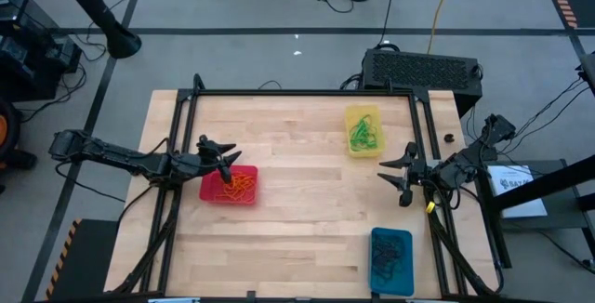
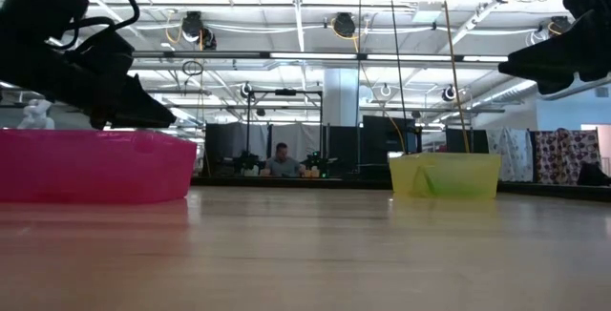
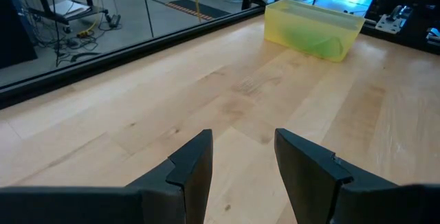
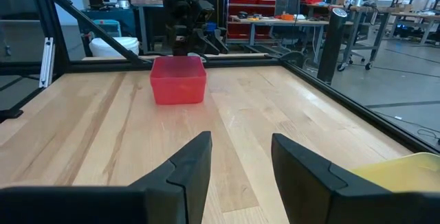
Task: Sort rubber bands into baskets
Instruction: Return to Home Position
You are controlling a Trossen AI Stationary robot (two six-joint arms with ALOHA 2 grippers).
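Observation:
Three baskets stand on the wooden table. The red basket at the left holds orange-red rubber bands. The yellow basket at the far right holds green rubber bands. The blue basket at the near right holds dark rubber bands. My left gripper hovers open just beyond the red basket's far left corner, empty. My right gripper hangs open over the table's right side, between the yellow and blue baskets, empty.
A black frame runs round the table's far and side edges. A black box sits behind the far edge. Bare wood lies between the baskets in the middle. A person sits far off in the room.

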